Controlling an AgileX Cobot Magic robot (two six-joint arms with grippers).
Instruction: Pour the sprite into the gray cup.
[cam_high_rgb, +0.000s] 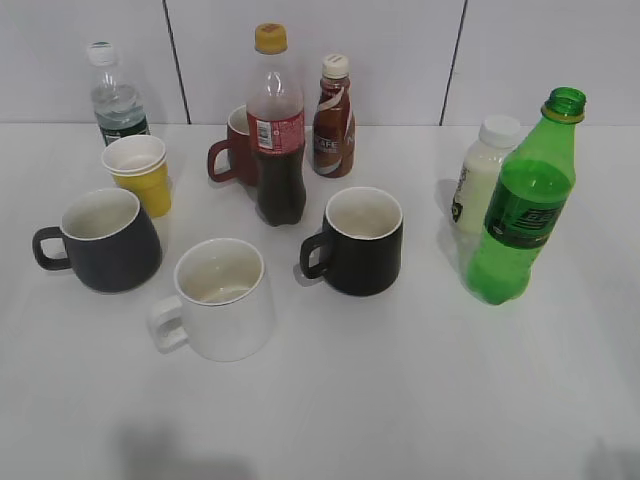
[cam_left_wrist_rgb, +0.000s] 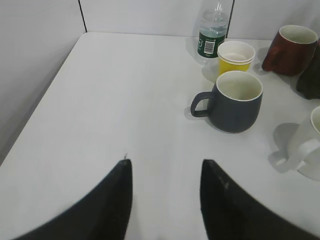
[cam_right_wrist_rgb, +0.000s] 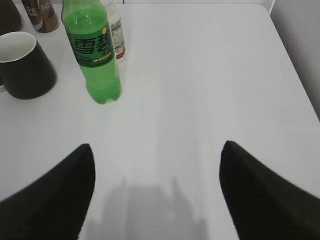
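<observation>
The sprite (cam_high_rgb: 524, 205), a green uncapped bottle, stands upright at the right of the table; it also shows in the right wrist view (cam_right_wrist_rgb: 95, 50). The gray cup (cam_high_rgb: 105, 240) stands at the left, handle pointing left, empty; it also shows in the left wrist view (cam_left_wrist_rgb: 235, 101). My left gripper (cam_left_wrist_rgb: 165, 162) is open and empty, short and left of the gray cup. My right gripper (cam_right_wrist_rgb: 157, 147) is wide open and empty, short and right of the sprite. Neither gripper shows in the exterior view.
A white mug (cam_high_rgb: 220, 298), a black mug (cam_high_rgb: 358, 240), a cola bottle (cam_high_rgb: 278, 130), a red mug (cam_high_rgb: 235, 150), a yellow cup (cam_high_rgb: 140, 172), a water bottle (cam_high_rgb: 115, 95), a coffee bottle (cam_high_rgb: 333, 118) and a white bottle (cam_high_rgb: 483, 170) stand around.
</observation>
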